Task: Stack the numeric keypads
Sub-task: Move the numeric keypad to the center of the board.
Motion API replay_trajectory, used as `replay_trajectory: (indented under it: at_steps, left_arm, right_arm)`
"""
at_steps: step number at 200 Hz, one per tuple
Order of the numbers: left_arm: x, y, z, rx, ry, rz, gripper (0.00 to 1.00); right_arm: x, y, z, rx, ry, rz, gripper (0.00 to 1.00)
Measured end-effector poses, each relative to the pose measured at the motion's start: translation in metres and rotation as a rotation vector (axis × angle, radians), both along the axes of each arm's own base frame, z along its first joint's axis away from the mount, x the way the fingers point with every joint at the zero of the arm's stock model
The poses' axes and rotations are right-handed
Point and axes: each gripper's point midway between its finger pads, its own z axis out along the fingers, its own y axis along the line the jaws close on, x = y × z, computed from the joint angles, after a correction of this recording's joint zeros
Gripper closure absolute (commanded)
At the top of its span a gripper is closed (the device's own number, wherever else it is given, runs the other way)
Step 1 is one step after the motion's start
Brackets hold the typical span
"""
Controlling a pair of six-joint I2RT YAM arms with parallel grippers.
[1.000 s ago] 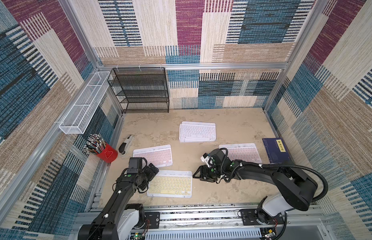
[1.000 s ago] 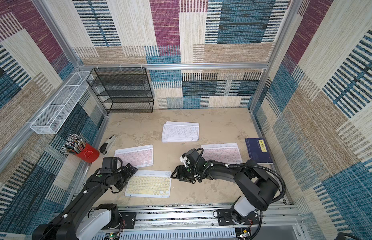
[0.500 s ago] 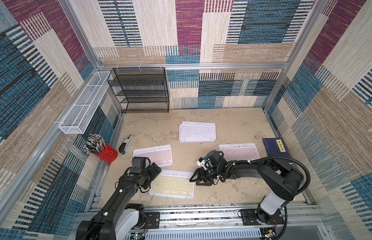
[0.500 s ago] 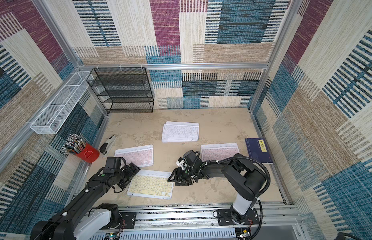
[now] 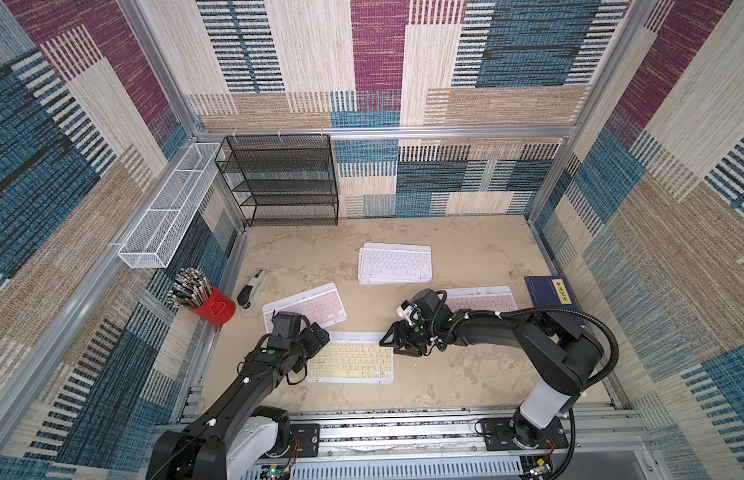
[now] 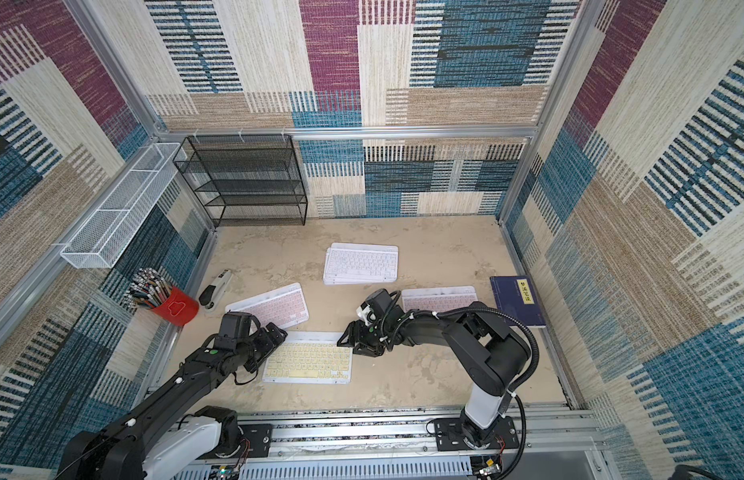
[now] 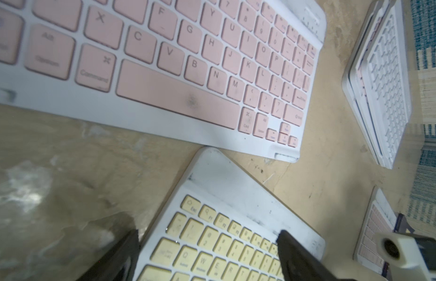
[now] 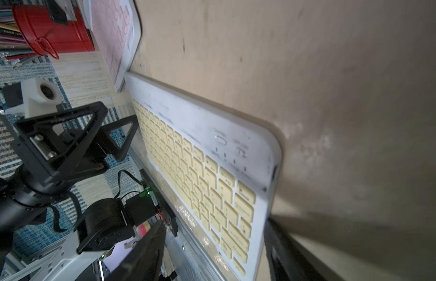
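A yellow-keyed keypad (image 5: 349, 362) (image 6: 308, 362) lies flat near the front of the table. My left gripper (image 5: 320, 332) (image 7: 209, 248) is open at its left end, and its fingers (image 7: 297, 258) straddle the far left corner. At the keypad's (image 8: 199, 170) right end, my right gripper (image 5: 390, 343) (image 8: 212, 248) is also open, with that short edge between its fingers (image 8: 280, 250). One pink keypad (image 5: 304, 305) lies behind the left gripper. Another pink one (image 5: 482, 299) is partly hidden behind the right arm. A stack of keypads topped by a white one (image 5: 395, 264) sits mid-table.
A grey-black stapler (image 5: 251, 286) and a red pen cup (image 5: 212, 308) stand at the left wall. A dark blue book (image 5: 555, 296) lies at the right wall. A black wire shelf (image 5: 283, 183) fills the back left corner, with a white wire basket (image 5: 170, 203) on the left wall.
My right gripper has moved slightly back at the yellow keypad's right end. My left gripper has edged onto its left end, and the keypad has shifted slightly to the right.
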Motion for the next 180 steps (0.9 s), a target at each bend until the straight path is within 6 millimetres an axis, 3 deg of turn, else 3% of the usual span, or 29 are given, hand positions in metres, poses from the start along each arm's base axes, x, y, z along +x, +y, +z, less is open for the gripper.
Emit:
replay_trajectory:
  at_steps: [38,79,103,128,159,180]
  left_arm:
    - [-0.002,-0.014,0.004,-0.037,-0.027,-0.046,0.09]
    - [-0.015,-0.028,0.007,-0.067,-0.011,-0.105,0.08]
    - [-0.022,-0.029,0.008,-0.066,0.013,-0.117,0.0]
    - [-0.029,-0.019,0.008,0.015,0.084,-0.116,0.01]
    - [-0.029,0.0,0.011,0.161,0.159,-0.127,0.01]
    - [-0.028,0.002,0.011,0.202,0.182,-0.155,0.01]
  right_arm:
    - [0.028,-0.016,0.001,-0.071,-0.068,-0.057,0.34]
    - [0.065,-0.036,0.018,-0.182,-0.216,-0.12,0.39]
    - [0.074,-0.05,0.028,-0.265,-0.284,-0.154,0.43]
    - [0.078,-0.064,0.04,-0.35,-0.34,-0.198,0.47]
    - [0.075,-0.065,0.054,-0.426,-0.396,-0.206,0.46]
    - [0.065,-0.061,0.05,-0.465,-0.399,-0.191,0.44]
